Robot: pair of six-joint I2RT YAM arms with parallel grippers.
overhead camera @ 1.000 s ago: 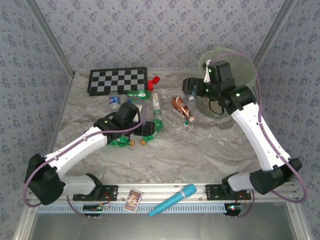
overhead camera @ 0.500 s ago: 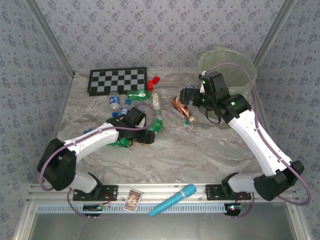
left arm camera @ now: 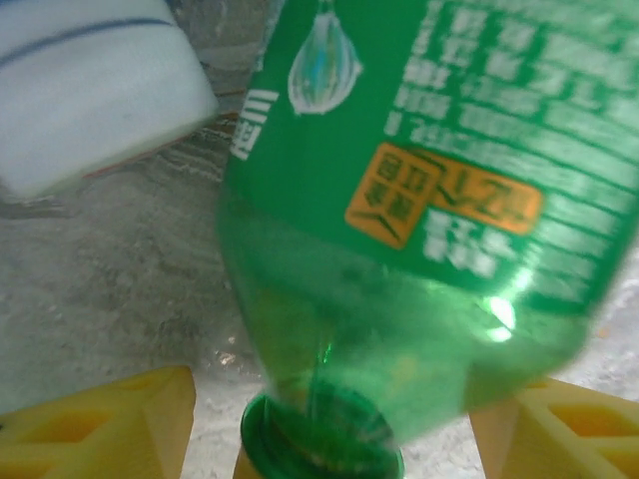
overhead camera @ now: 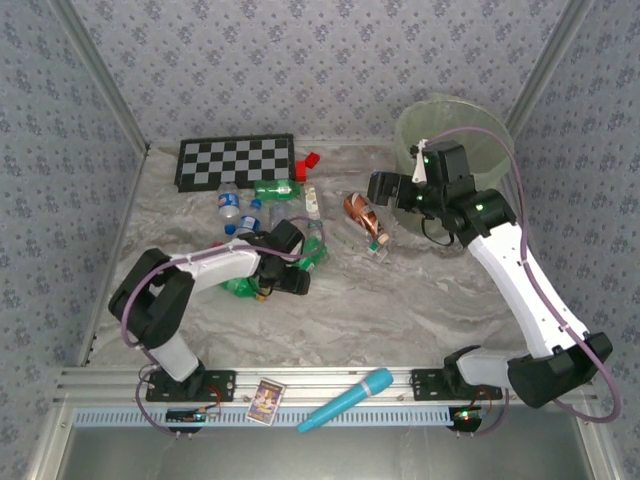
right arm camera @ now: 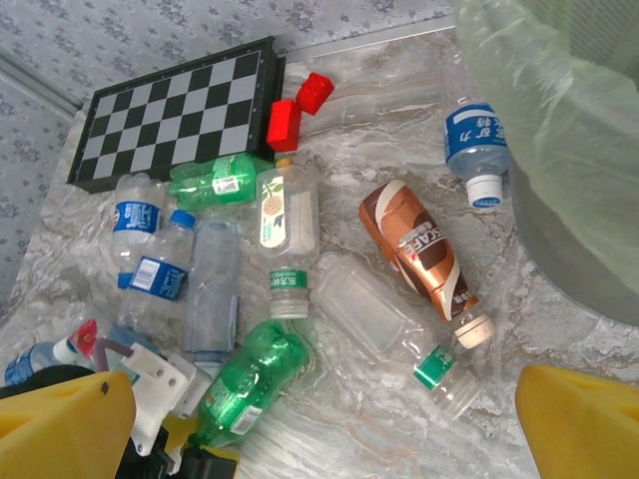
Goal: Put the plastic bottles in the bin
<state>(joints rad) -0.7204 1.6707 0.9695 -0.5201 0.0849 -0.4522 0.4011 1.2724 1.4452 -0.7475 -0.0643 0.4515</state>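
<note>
- The left gripper (left arm camera: 329,424) is down low over the marble table (overhead camera: 420,300); its yellow fingers (left arm camera: 100,424) stand wide apart, one on either side of the neck of a green bottle (left arm camera: 419,200); the orange cap points toward the bottom of the view; the jaws are not closed on it.
- From above, the same gripper sits at the near edge of the scattered plastic bottles (overhead camera: 262,205), left of centre.
- The right gripper (right arm camera: 324,429) hangs above the table near the bin (right arm camera: 569,150); its jaws are spread wide, with nothing between them.
- Under it, a brown bottle (right arm camera: 414,249) lies flat; a clear bottle (right arm camera: 364,309) with a green label is just beside it; a blue-labelled bottle (right arm camera: 471,145) lies close by the bin's wall.
- More bottles trail off toward the chessboard (right arm camera: 170,110); a red block (right arm camera: 295,115) sits at its corner.
- The bin stands at the far right of the table; I cannot tell whether any bottle is inside.
</note>
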